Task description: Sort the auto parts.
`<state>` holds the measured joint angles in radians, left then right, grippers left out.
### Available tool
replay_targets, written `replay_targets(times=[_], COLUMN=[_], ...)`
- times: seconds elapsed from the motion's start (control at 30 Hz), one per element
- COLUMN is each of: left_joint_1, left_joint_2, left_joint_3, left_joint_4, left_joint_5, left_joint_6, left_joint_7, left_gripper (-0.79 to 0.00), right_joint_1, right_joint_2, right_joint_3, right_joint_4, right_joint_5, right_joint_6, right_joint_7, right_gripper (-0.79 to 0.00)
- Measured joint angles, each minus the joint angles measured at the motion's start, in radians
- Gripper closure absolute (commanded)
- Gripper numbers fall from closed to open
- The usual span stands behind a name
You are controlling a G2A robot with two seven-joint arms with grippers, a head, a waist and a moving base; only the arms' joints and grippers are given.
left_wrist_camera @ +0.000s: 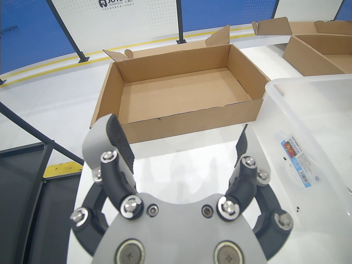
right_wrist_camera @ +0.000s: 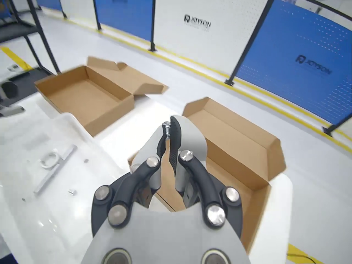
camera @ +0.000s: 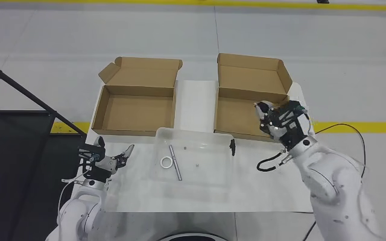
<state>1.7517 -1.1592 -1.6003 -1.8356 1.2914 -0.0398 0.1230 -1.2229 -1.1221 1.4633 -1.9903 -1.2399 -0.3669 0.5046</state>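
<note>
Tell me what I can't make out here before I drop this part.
Right wrist view: small metal part mostly covered by the fingers of the right gripper; kind unclear.
Top view: near corner of the right box hidden under that gripper.
Right wrist view: bits in the bin blurred and too small to identify.

table: white rectangular top, edges square to the top view.
left box: open brown cardboard box, sits flat on the table's far left part, lid flap folded back past the far edge.
right box: open brown cardboard box, sits flat on the far right part, lid tilted back, side flaps out.
box spacing: apart, with a white strip of tabletop between them.
clear bin: see-through plastic tub, near middle of the table, far rim just beside both boxes' near walls, spanning the strip.
</note>
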Motion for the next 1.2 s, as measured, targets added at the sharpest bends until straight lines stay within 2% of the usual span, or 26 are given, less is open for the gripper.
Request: replay_targets(times=[0.07, 0.17, 0.5, 0.73, 0.93, 1.0, 1.1, 1.2], left_joint_1=[0.000, 0.000, 0.000, 0.000, 0.000, 0.000, 0.000, 0.000], left_joint_2=[0.000, 0.000, 0.000, 0.000, 0.000, 0.000, 0.000, 0.000], left_joint_3=[0.000, 0.000, 0.000, 0.000, 0.000, 0.000, 0.000, 0.000], left_joint_4=[0.000, 0.000, 0.000, 0.000, 0.000, 0.000, 0.000, 0.000], left_joint_5=[0.000, 0.000, 0.000, 0.000, 0.000, 0.000, 0.000, 0.000], left_joint_6=[0.000, 0.000, 0.000, 0.000, 0.000, 0.000, 0.000, 0.000], left_joint_7=[0.000, 0.000, 0.000, 0.000, 0.000, 0.000, 0.000, 0.000], left_gripper=[-0.785, -0.785, -0.785, -0.785, -0.785, -0.785, -0.785, -0.785], right_joint_1=[0.064, 0.180, 0.513, 0.642, 0.697, 0.705, 0.716, 0.717], right_joint_2=[-0.001, -0.009, -0.064, -0.105, -0.125, -0.129, -0.135, -0.138], right_joint_3=[-0.045, -0.114, -0.350, -0.450, -0.499, -0.511, -0.521, -0.525], right_joint_4=[0.052, 0.183, 0.687, 0.914, 1.021, 1.036, 1.056, 1.064], right_joint_5=[-0.094, -0.155, -0.150, -0.062, -0.050, -0.048, -0.039, -0.036], right_joint_6=[0.015, 0.006, -0.005, -0.065, -0.099, -0.103, -0.112, -0.106], right_joint_7=[0.084, 0.179, 0.322, 0.400, 0.435, 0.444, 0.453, 0.447], right_gripper=[0.000, 0.000, 0.000, 0.000, 0.000, -0.166, -0.336, -0.382])
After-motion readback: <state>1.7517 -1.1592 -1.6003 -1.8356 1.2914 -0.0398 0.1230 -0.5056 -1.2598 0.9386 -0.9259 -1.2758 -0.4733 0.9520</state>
